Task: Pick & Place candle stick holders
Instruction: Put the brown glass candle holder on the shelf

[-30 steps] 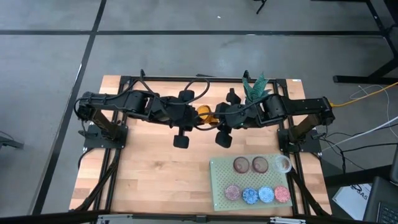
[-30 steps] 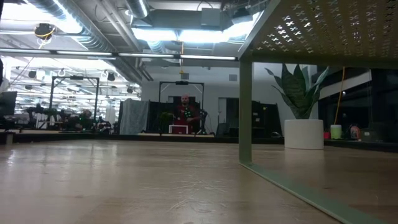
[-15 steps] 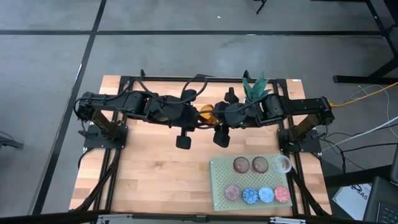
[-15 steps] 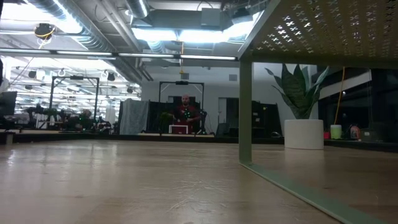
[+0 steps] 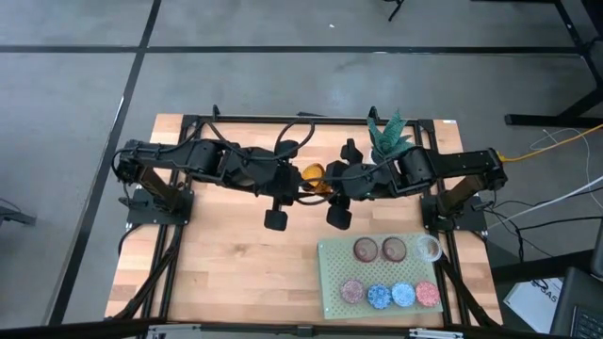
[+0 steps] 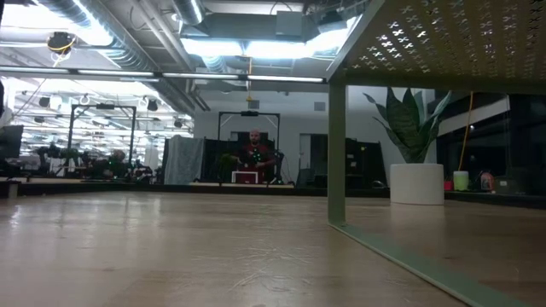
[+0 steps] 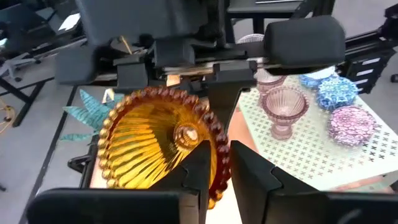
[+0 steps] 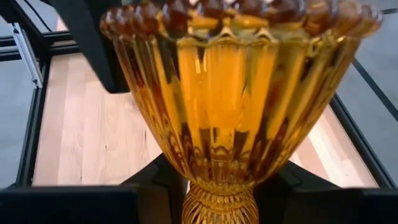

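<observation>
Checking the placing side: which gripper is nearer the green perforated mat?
Right. The right gripper hangs just above the mat's top-left corner; the left gripper sits farther left, both at the amber holder.

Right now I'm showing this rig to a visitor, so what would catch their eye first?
The amber holder, a ribbed glass cup with a beaded rim, sits in mid-air above the table's middle, where the left gripper and right gripper meet, the left gripper's fingers pinching its rim. Next, the pale green mat at the table's near right corner, carrying seven more small holders in two rows. Behind the right arm stands a green plant.
</observation>
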Tool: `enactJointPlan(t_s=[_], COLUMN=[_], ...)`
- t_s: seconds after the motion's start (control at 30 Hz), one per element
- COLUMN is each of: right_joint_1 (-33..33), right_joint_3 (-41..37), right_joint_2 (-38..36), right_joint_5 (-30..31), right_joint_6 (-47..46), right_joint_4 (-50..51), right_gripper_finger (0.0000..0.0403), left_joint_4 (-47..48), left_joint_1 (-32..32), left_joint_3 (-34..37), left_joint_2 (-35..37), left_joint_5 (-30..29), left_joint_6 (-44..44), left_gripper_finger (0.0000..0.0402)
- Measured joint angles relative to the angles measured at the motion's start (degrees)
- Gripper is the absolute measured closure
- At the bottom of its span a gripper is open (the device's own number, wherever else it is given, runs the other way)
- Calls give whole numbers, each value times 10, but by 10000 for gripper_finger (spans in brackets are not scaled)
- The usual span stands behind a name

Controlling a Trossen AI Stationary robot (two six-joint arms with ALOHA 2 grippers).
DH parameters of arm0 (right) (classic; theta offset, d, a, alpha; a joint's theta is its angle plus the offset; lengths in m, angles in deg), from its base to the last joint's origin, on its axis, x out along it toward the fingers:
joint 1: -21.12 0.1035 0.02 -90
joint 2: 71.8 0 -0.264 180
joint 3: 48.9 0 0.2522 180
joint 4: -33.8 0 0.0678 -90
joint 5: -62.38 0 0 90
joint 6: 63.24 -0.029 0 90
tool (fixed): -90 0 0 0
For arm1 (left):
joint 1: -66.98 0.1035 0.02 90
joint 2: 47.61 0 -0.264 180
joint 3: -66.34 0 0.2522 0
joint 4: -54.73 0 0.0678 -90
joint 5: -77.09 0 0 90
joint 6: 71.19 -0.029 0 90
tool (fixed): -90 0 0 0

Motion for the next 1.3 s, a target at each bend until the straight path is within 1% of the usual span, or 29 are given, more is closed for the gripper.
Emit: enactJointPlan(t_s=[0.07,0.2,0.27,0.5,0.63,0.8,0.9,1.03,1.2,1.3], right_joint_1=[8,22,32,73,104,148,172,198,221,228], right_joint_3=[0,0,0,0,-11,-55,-89,-152,-239,-285], right_joint_2=[-1,-11,-20,-53,-65,-81,-96,-117,-134,-135], right_joint_5=[2,2,11,34,50,78,87,87,87,86], right_joint_6=[-2,-23,-30,-32,-39,-67,-75,-74,-34,-8], right_joint_4=[0,17,35,47,43,29,-11,-91,-239,-329], right_gripper_finger=[274,274,274,274,274,274,274,274,274,274], left_joint_4=[1,0,3,1,1,1,-1,-2,-8,-9], left_joint_1=[-3,-8,-10,-26,-38,-49,-57,-69,-87,-102], left_joint_3=[0,1,1,1,1,1,3,17,43,57], left_joint_2=[0,5,15,38,43,43,43,43,42,40], left_joint_5=[-13,-17,-19,-37,-36,-36,-36,-36,-36,-36], left_joint_6=[2,3,7,15,29,72,102,145,182,189], left_gripper_finger=[341,322,310,268,261,260,261,263,261,261])
